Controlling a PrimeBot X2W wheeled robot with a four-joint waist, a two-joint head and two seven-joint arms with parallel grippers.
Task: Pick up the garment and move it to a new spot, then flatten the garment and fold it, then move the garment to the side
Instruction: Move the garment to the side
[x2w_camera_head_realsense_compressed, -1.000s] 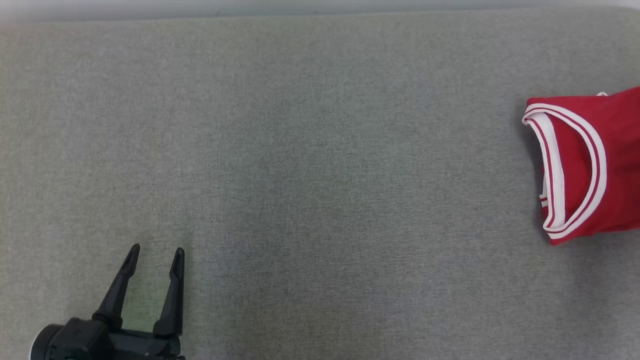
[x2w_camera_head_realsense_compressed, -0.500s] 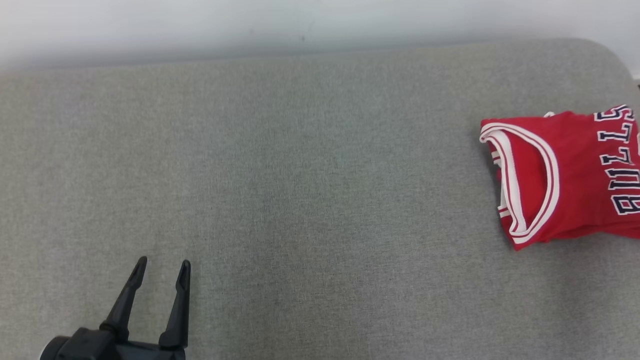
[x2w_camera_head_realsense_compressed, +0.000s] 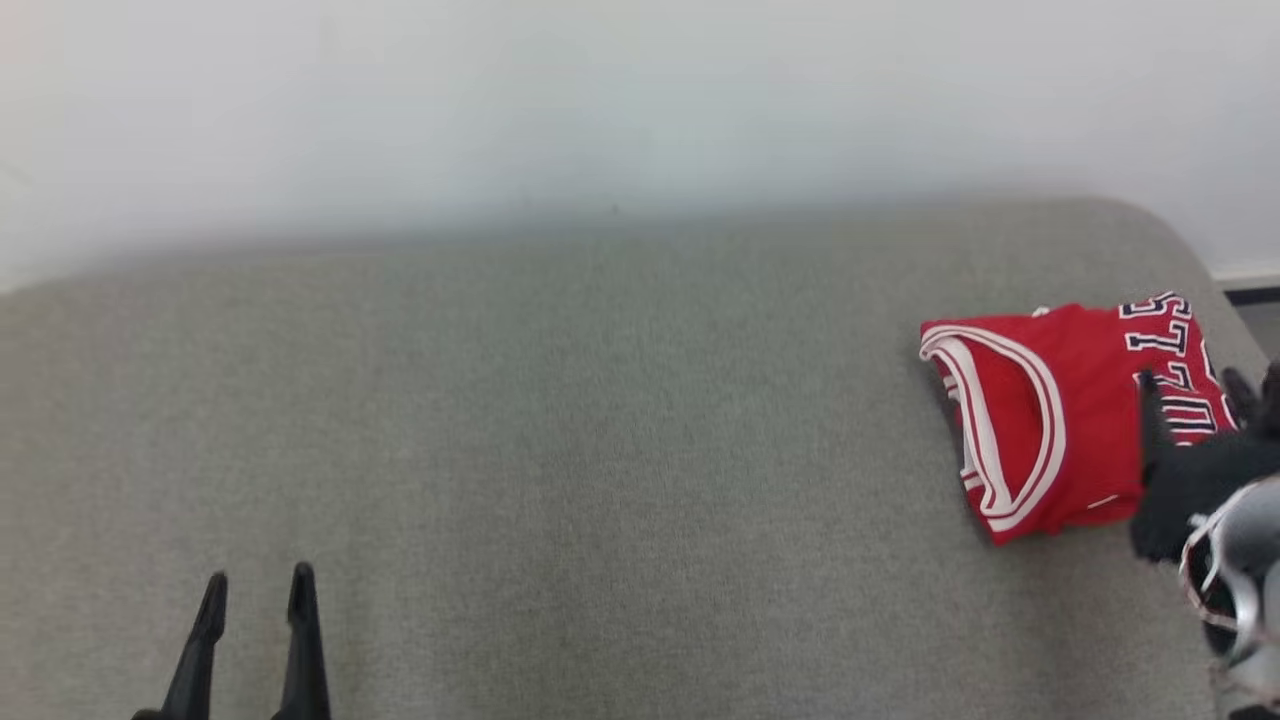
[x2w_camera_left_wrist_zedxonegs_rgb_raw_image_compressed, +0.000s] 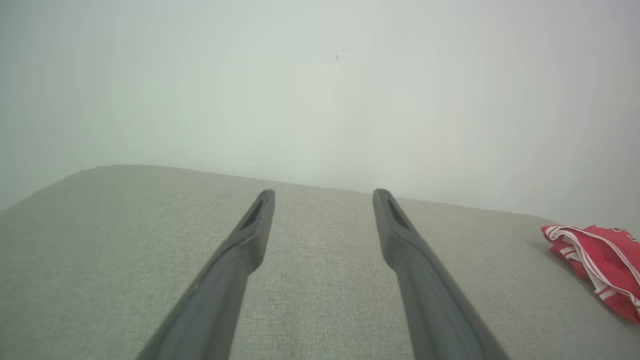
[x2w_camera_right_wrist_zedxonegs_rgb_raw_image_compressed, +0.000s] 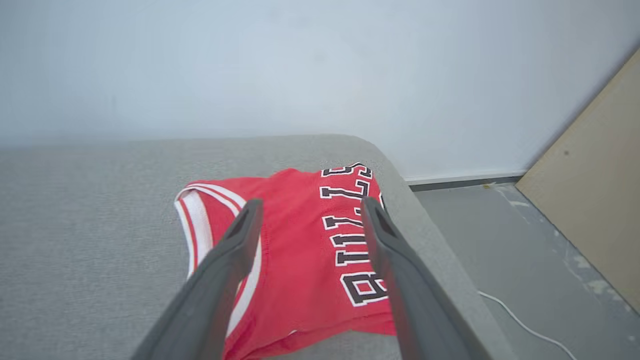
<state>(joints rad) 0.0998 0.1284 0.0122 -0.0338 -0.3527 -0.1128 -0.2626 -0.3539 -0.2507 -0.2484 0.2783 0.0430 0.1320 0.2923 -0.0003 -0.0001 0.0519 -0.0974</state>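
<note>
The garment (x2w_camera_head_realsense_compressed: 1060, 420) is a red jersey with white-trimmed neck and dark lettering, folded into a compact stack near the right edge of the grey padded surface (x2w_camera_head_realsense_compressed: 600, 450). The right wrist view has the garment (x2w_camera_right_wrist_zedxonegs_rgb_raw_image_compressed: 300, 260) lying flat beneath the right gripper (x2w_camera_right_wrist_zedxonegs_rgb_raw_image_compressed: 309, 210), whose fingers stand apart above it and hold nothing. In the head view the right gripper (x2w_camera_head_realsense_compressed: 1195, 385) is at the right edge, over the jersey's lettered side. Far away at the lower left, my left gripper (x2w_camera_head_realsense_compressed: 258, 588) stands open and holds nothing. From the left wrist the garment (x2w_camera_left_wrist_zedxonegs_rgb_raw_image_compressed: 600, 260) shows at the far right.
The padded surface ends in a rounded corner (x2w_camera_right_wrist_zedxonegs_rgb_raw_image_compressed: 400, 170) just right of the jersey. Beyond it lie a grey floor (x2w_camera_right_wrist_zedxonegs_rgb_raw_image_compressed: 500, 250), a white cable (x2w_camera_right_wrist_zedxonegs_rgb_raw_image_compressed: 525, 325) and a tan board (x2w_camera_right_wrist_zedxonegs_rgb_raw_image_compressed: 590, 190). A pale wall (x2w_camera_head_realsense_compressed: 600, 100) runs behind.
The head camera has tilted up and turned right, bringing the wall and the jersey's lettering into view. The right gripper has come into view over the jersey with its fingers apart.
</note>
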